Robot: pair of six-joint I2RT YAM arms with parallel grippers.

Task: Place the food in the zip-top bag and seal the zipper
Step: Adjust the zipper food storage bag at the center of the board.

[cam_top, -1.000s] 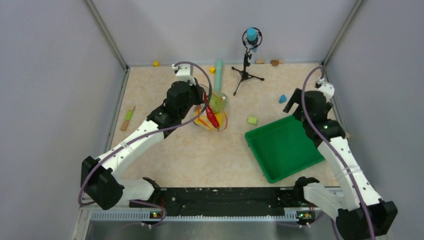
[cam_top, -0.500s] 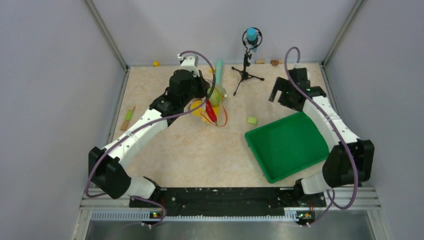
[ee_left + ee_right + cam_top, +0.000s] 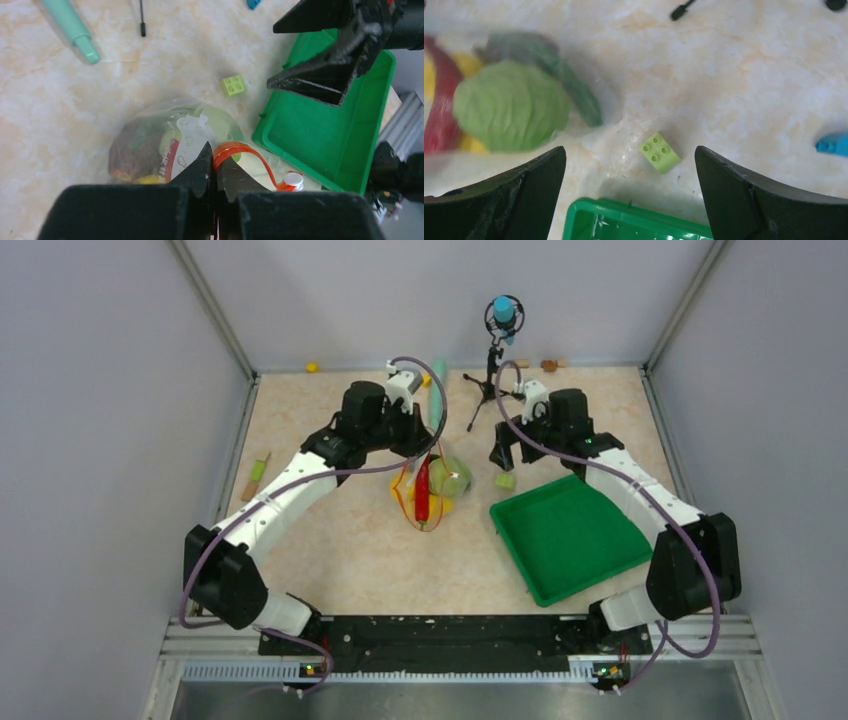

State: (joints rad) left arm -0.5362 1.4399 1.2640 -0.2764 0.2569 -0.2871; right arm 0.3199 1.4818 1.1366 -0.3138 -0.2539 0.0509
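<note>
Your left gripper [image 3: 216, 172] is clamped on the zipper [image 3: 239, 149] with the zip-top bag [image 3: 150, 122], food [image 3: 134, 156] inside, sagging just beside the green tray [image 3: 572, 545], so if your empty, wide-open right gripper [image 3: 629, 150] over the tray's far edge nudges it, the strip could slip and spill.

Between the wide-set jaws of my right gripper [image 3: 629, 155] lies bare table [image 3: 734, 90], broken by one lime block [image 3: 660, 152]. The green tray [image 3: 634, 220] rim crowds the near side, the stuffed zip-top bag [image 3: 514, 105] bulges by the left jaw, and a tripod leg [image 3: 683, 8] lies ahead.
</note>
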